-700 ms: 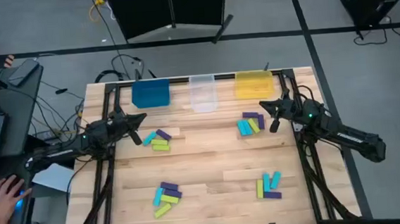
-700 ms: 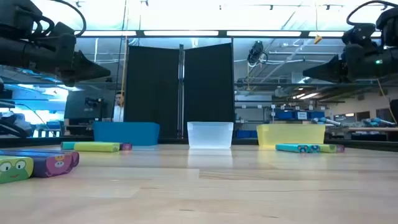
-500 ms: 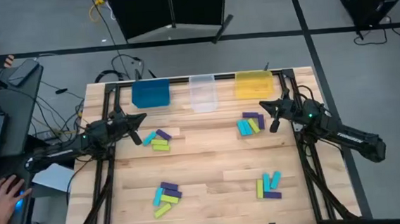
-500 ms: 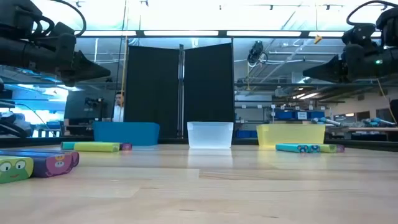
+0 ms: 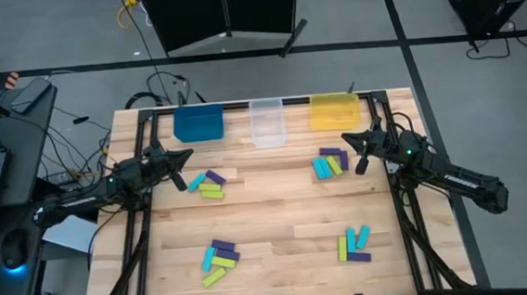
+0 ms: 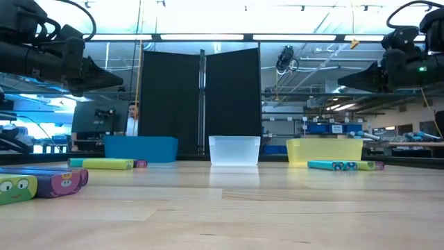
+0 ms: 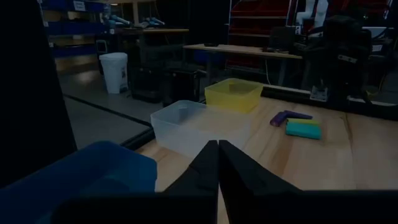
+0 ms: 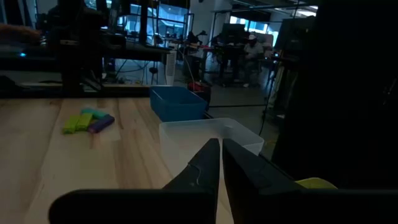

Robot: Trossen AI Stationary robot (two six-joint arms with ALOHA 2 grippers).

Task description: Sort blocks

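No sorting is done, by my judgement: the blue bin (image 5: 197,124), clear bin (image 5: 267,121) and yellow bin (image 5: 334,111) appear empty. All blocks (image 5: 330,163) lie on the worktop (image 5: 277,212) in four clusters, roughly five apiece. The left gripper (image 5: 188,156) and right gripper (image 5: 345,139) hover, jaws clenched on nothing.
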